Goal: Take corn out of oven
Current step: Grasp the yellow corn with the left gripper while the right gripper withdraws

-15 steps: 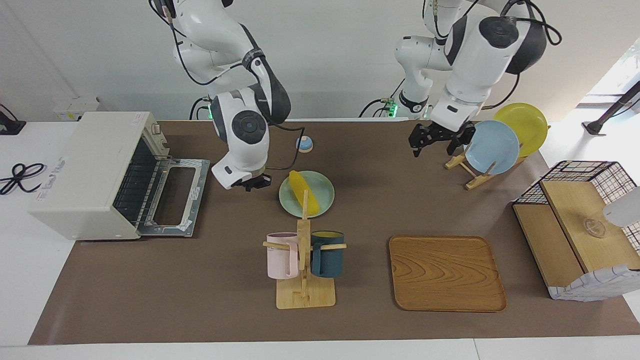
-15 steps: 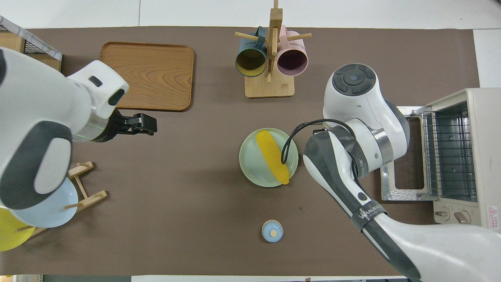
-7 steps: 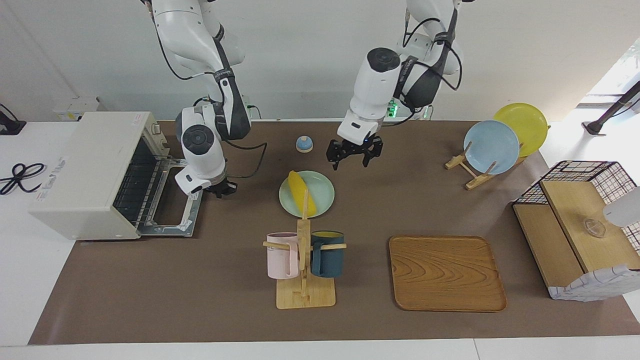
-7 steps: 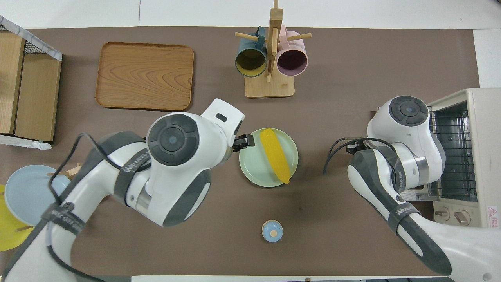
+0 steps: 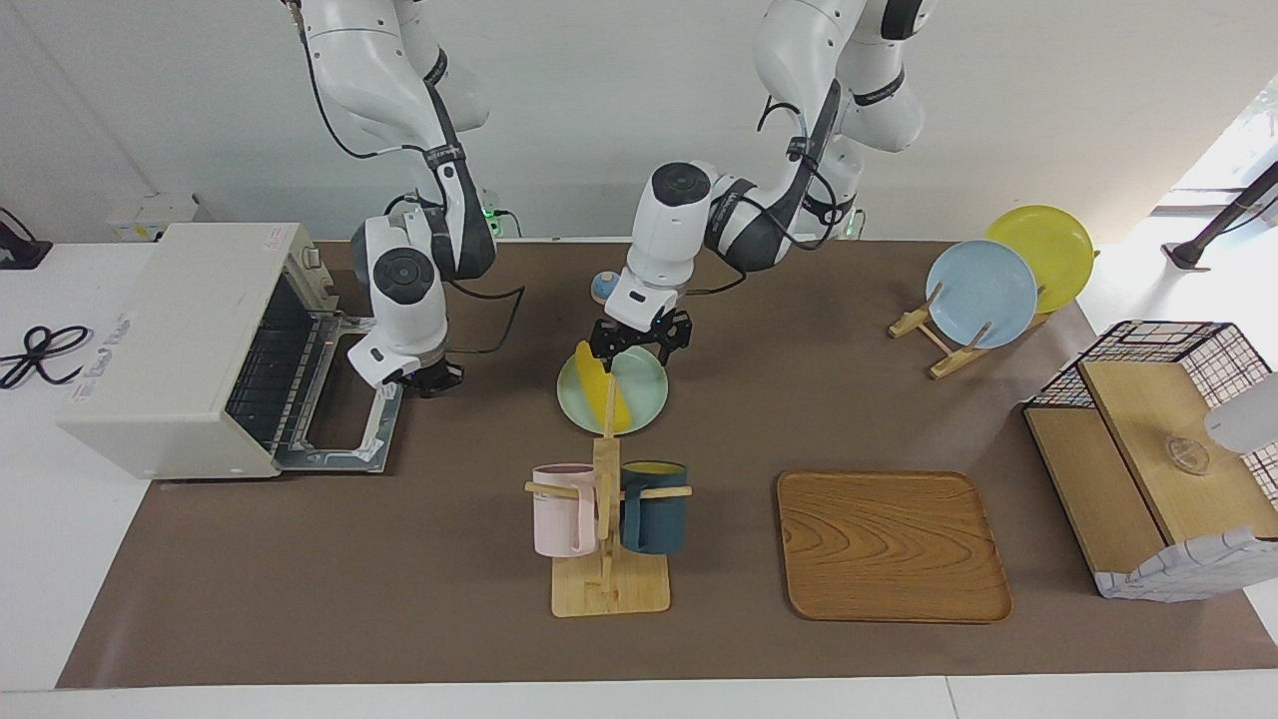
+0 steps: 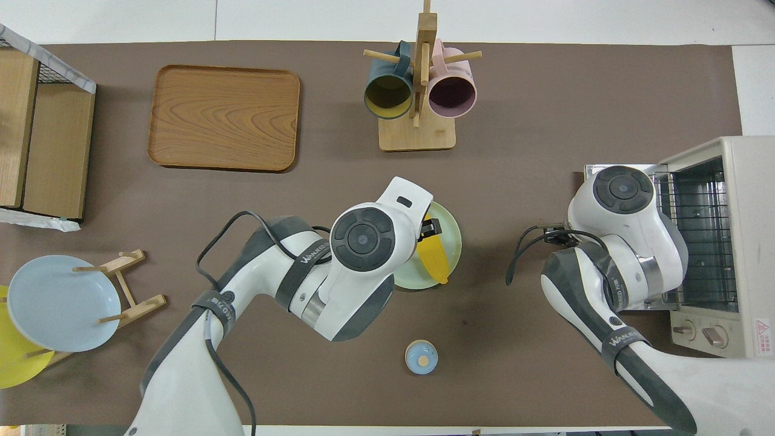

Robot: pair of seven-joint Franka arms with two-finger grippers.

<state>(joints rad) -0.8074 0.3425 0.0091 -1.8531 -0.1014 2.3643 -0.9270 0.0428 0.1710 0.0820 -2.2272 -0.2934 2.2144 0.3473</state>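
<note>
The yellow corn (image 5: 597,384) (image 6: 436,264) lies on a pale green plate (image 5: 647,403) (image 6: 456,242) in the middle of the table, outside the oven. My left gripper (image 5: 639,348) (image 6: 430,227) hangs open low over the plate and the corn, with nothing between its fingers. The off-white oven (image 5: 180,340) (image 6: 735,181) stands at the right arm's end of the table. Its door (image 5: 351,399) is dropped open and its rack is bare. My right gripper (image 5: 431,377) is shut beside the door's edge. In the overhead view its own arm hides it.
A wooden mug stand (image 5: 606,559) with a pink and a dark blue mug stands farther from the robots than the plate. Beside it lies a wooden tray (image 5: 892,544). A plate rack (image 5: 983,295) and a wire-and-wood basket (image 5: 1158,449) sit at the left arm's end. A small blue knob (image 5: 607,288) lies near the robots.
My left arm swung from the plate rack to over the corn's plate and came down. My right gripper moved from beside the plate to the oven door's edge.
</note>
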